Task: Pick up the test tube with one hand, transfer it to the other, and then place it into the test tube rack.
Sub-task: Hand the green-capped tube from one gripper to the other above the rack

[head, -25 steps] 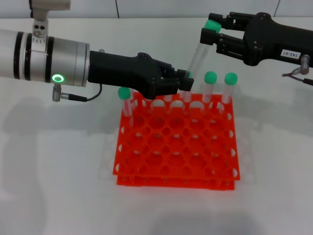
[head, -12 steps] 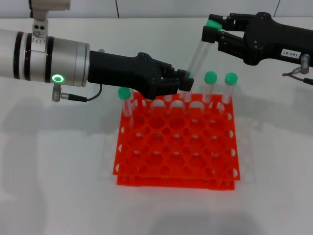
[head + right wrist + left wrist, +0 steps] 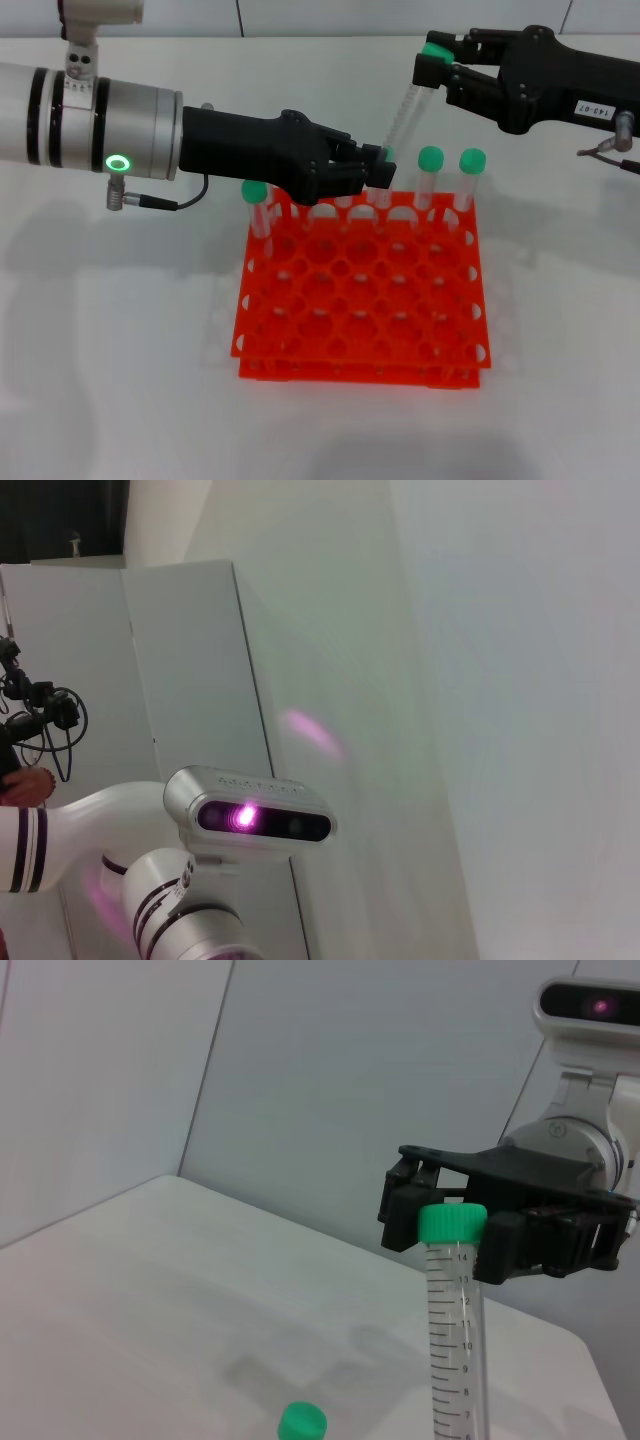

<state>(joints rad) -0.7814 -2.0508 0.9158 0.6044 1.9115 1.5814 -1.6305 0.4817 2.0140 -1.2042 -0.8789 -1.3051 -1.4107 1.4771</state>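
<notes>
The test tube (image 3: 405,110) hangs tilted above the back edge of the orange-red test tube rack (image 3: 350,375), green cap uppermost. My left gripper (image 3: 378,170), on the arm with the green-lit ring, is shut on the tube's lower end. My right gripper (image 3: 432,62), the one with the white label, reaches in from the right and grips the green cap. In the left wrist view the test tube (image 3: 452,1300) stands upright, and the right gripper (image 3: 452,1230) pinches its cap from both sides. The right wrist view shows neither tube nor rack.
Other green-capped tubes stand in the rack's back row: one at the left (image 3: 255,195) and two at the right (image 3: 430,160), (image 3: 471,162). One such cap (image 3: 301,1422) shows low in the left wrist view. White table surrounds the rack.
The right gripper's fingers have drawn in around the green cap, covering more of it. The left gripper and the tube have barely moved.
</notes>
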